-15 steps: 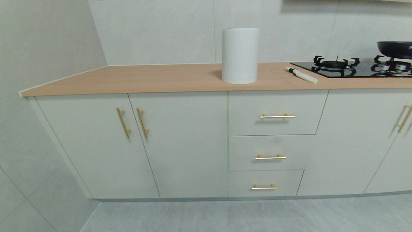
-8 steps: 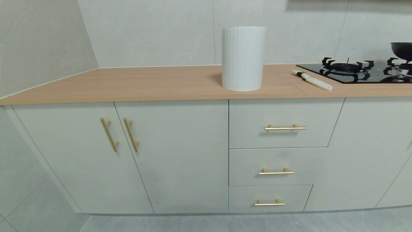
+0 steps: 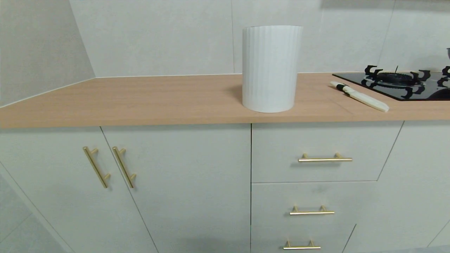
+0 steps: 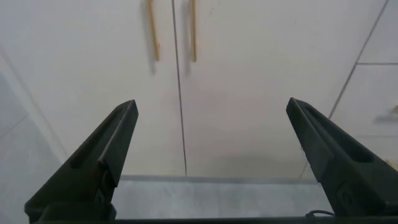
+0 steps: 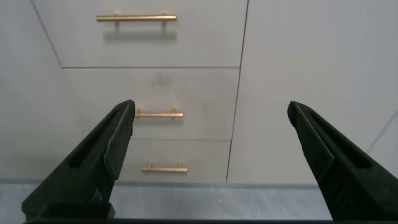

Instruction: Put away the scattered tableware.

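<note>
Looking across the counter (image 3: 140, 102), you have a tall white ribbed holder (image 3: 270, 68) standing upright near the front edge, above the seam between the cabinet doors (image 3: 175, 182) and the drawers (image 3: 316, 140). The knife (image 3: 359, 96) lies flat on the counter between the holder and the stove (image 3: 404, 84). It is apart from the holder and just beside the stove's near corner, with its dark-banded end toward the wall. Your left gripper (image 4: 211, 109) is spread wide with nothing between its fingers, and it faces the cabinet doors with their upright gold handles (image 4: 152, 31). Your right gripper (image 5: 211, 110) is equally wide and holds nothing, and it faces the stacked drawers with their level gold bars (image 5: 135, 18).
</note>
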`<state>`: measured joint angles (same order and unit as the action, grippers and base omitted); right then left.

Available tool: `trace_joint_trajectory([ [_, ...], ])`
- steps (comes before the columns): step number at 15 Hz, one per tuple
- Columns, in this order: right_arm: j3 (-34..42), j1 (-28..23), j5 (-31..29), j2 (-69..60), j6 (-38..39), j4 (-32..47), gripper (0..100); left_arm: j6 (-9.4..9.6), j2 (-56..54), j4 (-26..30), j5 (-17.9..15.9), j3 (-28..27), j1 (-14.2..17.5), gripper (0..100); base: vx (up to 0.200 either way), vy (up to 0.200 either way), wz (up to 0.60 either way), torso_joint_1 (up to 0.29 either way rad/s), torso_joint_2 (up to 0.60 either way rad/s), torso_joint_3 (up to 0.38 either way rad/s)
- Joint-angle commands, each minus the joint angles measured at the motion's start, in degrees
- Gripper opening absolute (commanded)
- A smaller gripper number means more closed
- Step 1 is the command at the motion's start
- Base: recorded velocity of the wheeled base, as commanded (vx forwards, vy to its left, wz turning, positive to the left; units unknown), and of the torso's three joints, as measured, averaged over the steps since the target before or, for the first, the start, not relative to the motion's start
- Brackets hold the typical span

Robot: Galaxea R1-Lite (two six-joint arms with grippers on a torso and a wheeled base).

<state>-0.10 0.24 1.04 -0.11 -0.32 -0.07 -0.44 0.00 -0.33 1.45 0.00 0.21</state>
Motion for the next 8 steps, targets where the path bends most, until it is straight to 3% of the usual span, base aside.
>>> trace_joint_trajectory([
  [1,0.01,0.02,0.02,0.11,0.05,-0.01,100,0.00,0.00,-0.02,0.04,0.00,0.06,100,0.200,0.000,0.00,0.002,0.00,0.002],
  [5,0.01,0.02,0.02,0.11,0.05,-0.01,100,-0.09,0.00,-0.02,0.04,0.00,0.06,100,0.200,0.000,0.00,0.004,0.01,0.004],
  [8,0.01,0.02,0.02,0.11,0.05,-0.01,100,-0.09,0.00,-0.02,0.04,0.00,0.06,100,0.000,0.000,0.00,0.000,0.00,0.000],
])
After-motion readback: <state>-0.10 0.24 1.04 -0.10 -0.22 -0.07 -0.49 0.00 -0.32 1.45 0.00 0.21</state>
